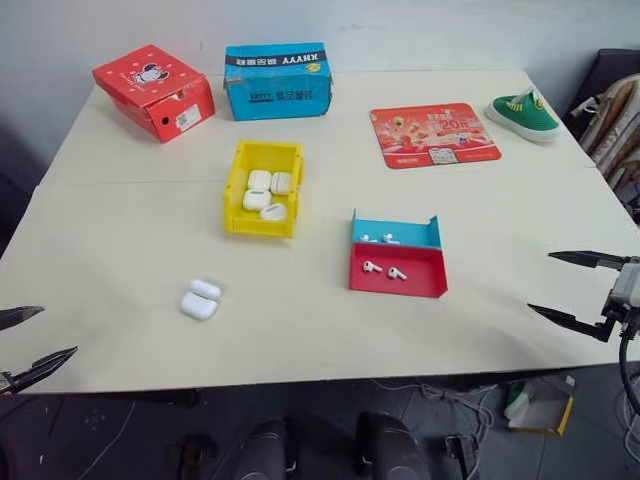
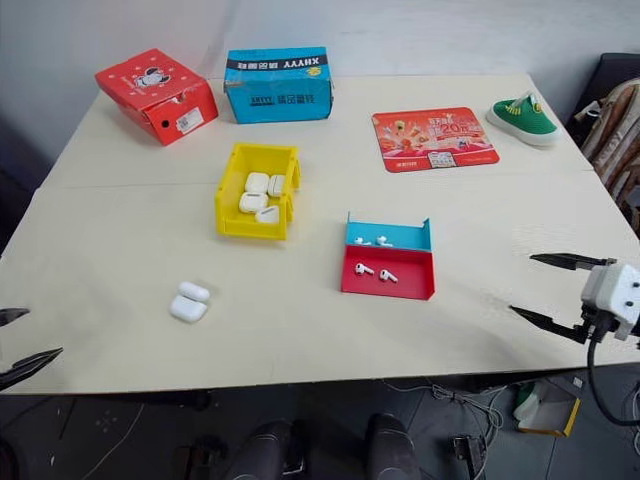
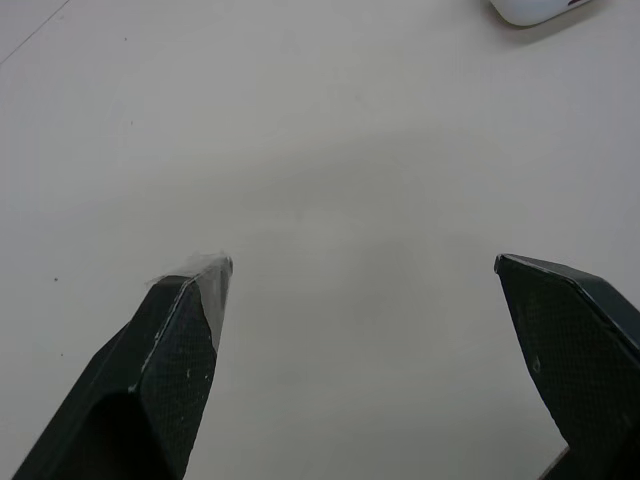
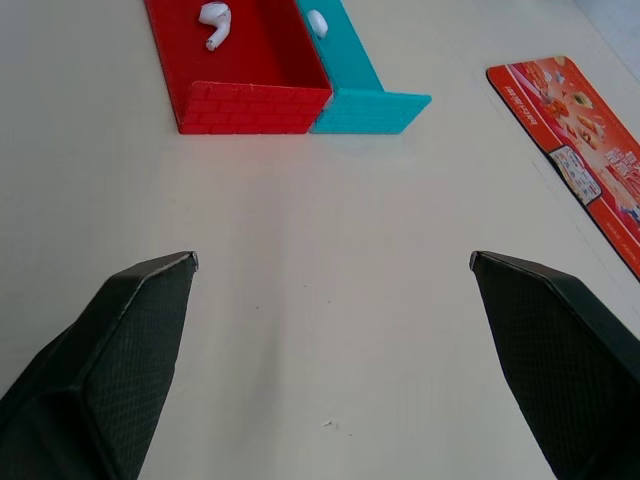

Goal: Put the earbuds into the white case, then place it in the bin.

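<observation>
The white case (image 1: pixel 199 300) lies with its lid flipped back on the table's front left; part of it shows in the left wrist view (image 3: pixel 540 8). Two earbuds (image 1: pixel 372 266) rest in the red half of a small red-and-blue tray (image 1: pixel 395 283), and two more (image 1: pixel 390 238) in its blue half. The yellow bin (image 1: pixel 262 225) stands behind the case and holds several white cases. My left gripper (image 1: pixel 60 330) hangs open at the table's front left edge, well short of the case. Off to the right of the tray, my right gripper (image 1: pixel 539 282) is open and empty.
A red box (image 1: pixel 155 90) and a blue box (image 1: pixel 278 80) stand at the back. A red printed mat (image 1: pixel 433 134) and a green shoe (image 1: pixel 524 113) lie at the back right. The tray's brick-patterned wall (image 4: pixel 250 105) faces my right gripper (image 4: pixel 333 258).
</observation>
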Robot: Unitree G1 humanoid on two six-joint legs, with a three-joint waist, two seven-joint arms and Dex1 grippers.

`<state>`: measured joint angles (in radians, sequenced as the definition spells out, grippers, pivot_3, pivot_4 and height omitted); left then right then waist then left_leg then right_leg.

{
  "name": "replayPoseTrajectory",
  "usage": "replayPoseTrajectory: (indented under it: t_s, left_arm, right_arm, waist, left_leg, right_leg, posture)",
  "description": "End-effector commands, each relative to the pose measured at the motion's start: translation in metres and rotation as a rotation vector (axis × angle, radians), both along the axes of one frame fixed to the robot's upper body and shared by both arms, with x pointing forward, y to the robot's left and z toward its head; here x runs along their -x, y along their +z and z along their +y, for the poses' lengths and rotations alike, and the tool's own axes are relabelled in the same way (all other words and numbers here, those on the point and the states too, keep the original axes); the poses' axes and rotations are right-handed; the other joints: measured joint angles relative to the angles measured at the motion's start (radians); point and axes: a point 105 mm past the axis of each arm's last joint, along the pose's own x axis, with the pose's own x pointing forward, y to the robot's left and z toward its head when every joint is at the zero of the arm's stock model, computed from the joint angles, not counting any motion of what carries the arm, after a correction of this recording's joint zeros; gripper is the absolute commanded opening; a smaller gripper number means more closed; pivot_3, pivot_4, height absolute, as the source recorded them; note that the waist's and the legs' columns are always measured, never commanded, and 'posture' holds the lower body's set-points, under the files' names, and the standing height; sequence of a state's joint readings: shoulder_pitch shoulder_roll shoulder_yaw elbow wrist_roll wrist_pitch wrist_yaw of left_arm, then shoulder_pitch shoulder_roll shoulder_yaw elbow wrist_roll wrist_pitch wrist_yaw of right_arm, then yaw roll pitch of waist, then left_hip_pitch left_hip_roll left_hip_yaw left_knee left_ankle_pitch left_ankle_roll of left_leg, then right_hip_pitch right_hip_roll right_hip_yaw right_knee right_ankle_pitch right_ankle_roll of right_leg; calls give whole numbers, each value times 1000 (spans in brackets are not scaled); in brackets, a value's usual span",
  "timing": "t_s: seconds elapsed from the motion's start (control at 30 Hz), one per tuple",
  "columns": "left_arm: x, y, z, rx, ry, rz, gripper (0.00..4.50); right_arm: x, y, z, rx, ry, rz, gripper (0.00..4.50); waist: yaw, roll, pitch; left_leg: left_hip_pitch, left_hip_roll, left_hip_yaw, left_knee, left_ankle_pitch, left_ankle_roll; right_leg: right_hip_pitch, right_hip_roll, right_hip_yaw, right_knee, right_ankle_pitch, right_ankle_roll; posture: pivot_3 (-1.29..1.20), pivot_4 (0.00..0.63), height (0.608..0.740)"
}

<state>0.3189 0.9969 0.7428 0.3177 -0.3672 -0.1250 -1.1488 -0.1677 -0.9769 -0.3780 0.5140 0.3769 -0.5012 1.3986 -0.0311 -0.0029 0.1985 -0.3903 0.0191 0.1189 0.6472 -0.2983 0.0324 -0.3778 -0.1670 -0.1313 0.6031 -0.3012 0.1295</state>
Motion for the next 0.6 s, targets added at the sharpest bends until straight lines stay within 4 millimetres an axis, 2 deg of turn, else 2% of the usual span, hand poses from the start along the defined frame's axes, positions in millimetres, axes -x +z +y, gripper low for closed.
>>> replayPoseTrajectory:
  t_s: [0.03, 0.13, 0.2, 0.27, 0.4, 0.5, 0.6]
  left_arm:
    - [0, 12, -1, -5, 6, -59, 4458]
    - [1, 14, 5, 11, 49, -60, 4458]
    - [8, 15, 8, 71, 75, -11, 4458]
    - [13, 15, 13, 110, 113, 37, 4458]
    - [32, 11, 47, 186, 393, 177, 4458]
    - [45, 7, 56, 195, 509, 296, 4458]
    - [42, 13, 50, 236, 544, 337, 4458]
  right_arm:
    - [-2, 10, 2, -16, 7, -43, 4500]
    - [-5, 15, 10, -88, 17, -61, 4500]
    - [2, 21, 37, -177, 149, -110, 4500]
    - [7, 27, 55, -246, 216, -135, 4500]
    - [22, 41, 113, -463, 413, -211, 4500]
    - [37, 40, 139, -500, 560, -220, 4500]
    - [44, 39, 151, -512, 654, -236, 4500]
  waist:
    - [0, 0, 0]
    - [0, 0, 0]
    - [-1, 0, 0]
    - [-1, 0, 0]
    - [0, -1, 0]
    - [2, -1, 0]
    - [7, -3, -1]
  left_leg:
    - [0, 0, 0, 0, 0, 1]
    - [1, 0, 1, 0, -1, 0]
    - [1, 1, 1, 0, -1, -1]
    - [1, 4, 1, 0, -1, -1]
    - [1, 6, 1, 1, -1, -1]
    - [1, 6, 1, 1, -1, -2]
    - [2, 5, 2, 1, -5, -5]
  right_leg:
    - [0, 0, 0, 0, 0, 0]
    - [0, -1, 1, 0, 0, 0]
    - [0, -1, 1, 0, 0, 0]
    - [0, 1, 1, 2, 0, 0]
    - [0, 3, 0, 4, -1, -1]
    - [0, 3, 0, 5, -1, -1]
    - [0, 3, 0, 5, -1, -2]
  posture:
    - [0, 150, 740]
    - [0, 150, 740]
    - [0, 150, 740]
    - [0, 150, 740]
    - [0, 150, 740]
    - [0, 150, 740]
    - [0, 150, 740]
